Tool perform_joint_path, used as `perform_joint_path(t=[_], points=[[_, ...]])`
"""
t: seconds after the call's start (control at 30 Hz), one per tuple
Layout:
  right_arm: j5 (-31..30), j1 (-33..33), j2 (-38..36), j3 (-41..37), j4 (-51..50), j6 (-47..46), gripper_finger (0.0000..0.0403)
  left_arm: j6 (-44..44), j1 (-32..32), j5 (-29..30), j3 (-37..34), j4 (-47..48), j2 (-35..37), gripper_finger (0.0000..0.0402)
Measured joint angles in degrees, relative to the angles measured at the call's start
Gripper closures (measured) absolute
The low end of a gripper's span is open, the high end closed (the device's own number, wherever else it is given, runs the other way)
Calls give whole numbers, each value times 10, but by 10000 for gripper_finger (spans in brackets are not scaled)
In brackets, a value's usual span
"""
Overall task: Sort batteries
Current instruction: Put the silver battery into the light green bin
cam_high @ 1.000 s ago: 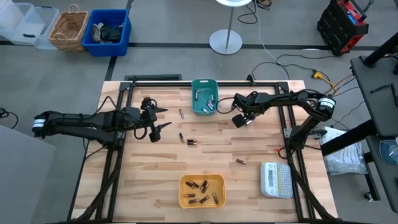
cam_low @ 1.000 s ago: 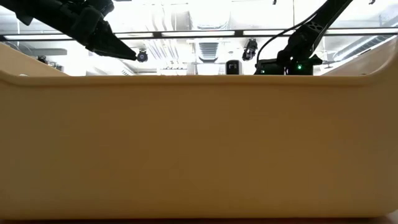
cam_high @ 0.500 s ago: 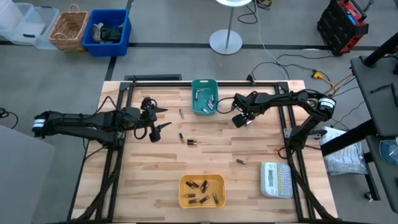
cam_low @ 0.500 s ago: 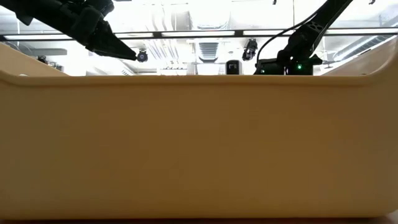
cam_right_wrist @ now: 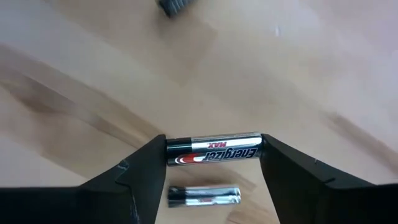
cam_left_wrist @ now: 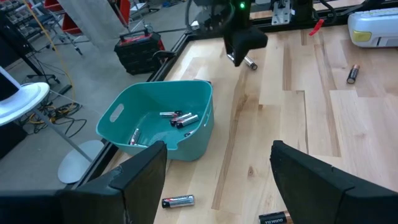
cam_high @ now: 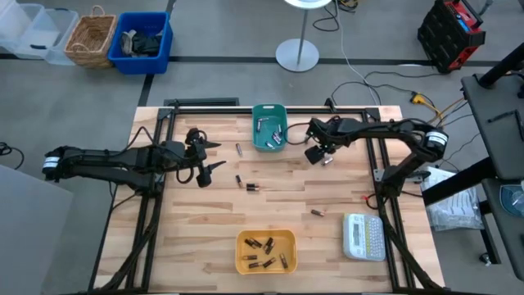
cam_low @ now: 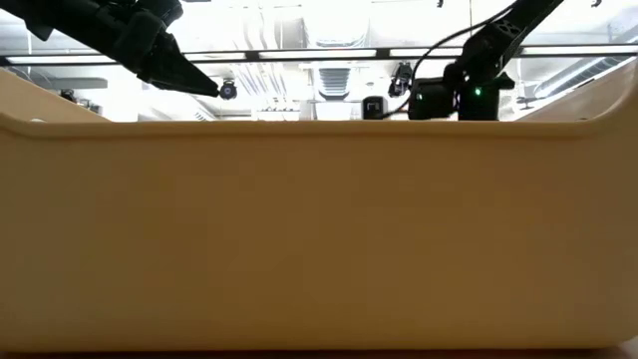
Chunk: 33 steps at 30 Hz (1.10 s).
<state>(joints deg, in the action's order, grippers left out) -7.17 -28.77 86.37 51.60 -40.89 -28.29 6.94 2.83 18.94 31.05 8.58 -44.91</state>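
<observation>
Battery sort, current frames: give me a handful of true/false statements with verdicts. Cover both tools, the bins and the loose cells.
1. The right tool is shut on a battery. True: a black and silver cell is held end to end between its fingers.
2. The left tool holds a battery. False: it is open and empty, out over the table's left part.
3. The teal bin is empty. False: several cells lie in it.
4. The yellow bin at the near edge holds batteries. True.
5. No loose batteries lie on the table. False: a few are scattered between the bins.
6. A white label maker sits at the near right corner. True.
</observation>
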Motion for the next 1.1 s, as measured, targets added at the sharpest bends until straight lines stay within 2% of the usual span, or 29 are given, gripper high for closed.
perform_joint_path(t=[0.4, 0.6, 0.8, 1.1], points=[[0, 0, -5, 128, -3, 37, 177, 0, 0, 0, 0, -5, 0, 138], [1, 1, -6, 191, 42, 69, 173, 7, 0, 0, 0, -9, 0, 138], [2, 1, -6, 209, 107, 88, 178, 7, 0, 0, 0, -11, 0, 138], [58, 1, 1, 213, 211, 95, 176, 11, 0, 0, 0, -22, 0, 138]])
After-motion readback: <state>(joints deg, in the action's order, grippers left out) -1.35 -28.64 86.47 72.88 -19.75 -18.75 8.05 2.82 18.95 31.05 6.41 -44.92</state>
